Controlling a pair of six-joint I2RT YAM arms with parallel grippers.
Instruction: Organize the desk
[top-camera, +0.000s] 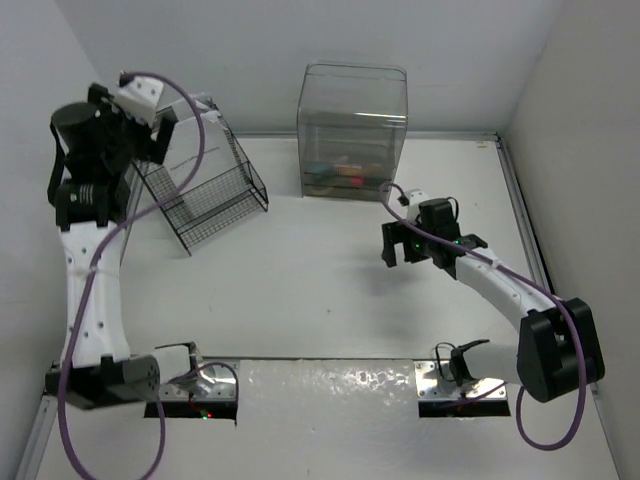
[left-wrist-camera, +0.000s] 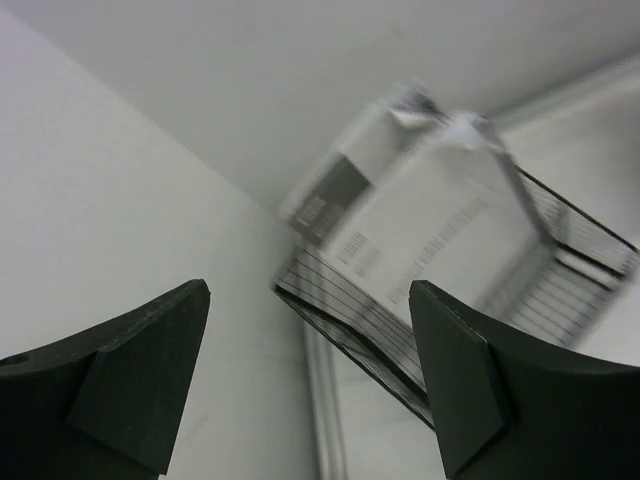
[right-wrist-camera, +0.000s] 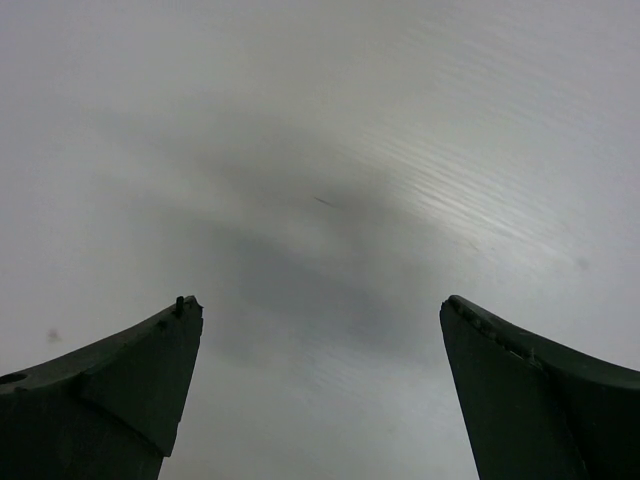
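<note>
The white desk (top-camera: 300, 290) fills the top view. My left gripper (top-camera: 163, 138) is raised at the back left, just beside the top of a black wire rack (top-camera: 205, 190). In the left wrist view the gripper (left-wrist-camera: 310, 300) is open and empty. The rack (left-wrist-camera: 560, 270) there holds white printed papers (left-wrist-camera: 440, 220). My right gripper (top-camera: 398, 250) hovers over the desk right of centre. In the right wrist view it (right-wrist-camera: 320, 305) is open and empty, with only bare desk (right-wrist-camera: 320, 150) below.
A clear plastic bin (top-camera: 353, 130) with small coloured items inside stands at the back centre. White walls enclose the left, back and right sides. A foil-patched panel (top-camera: 330, 400) lies at the front between the arm bases.
</note>
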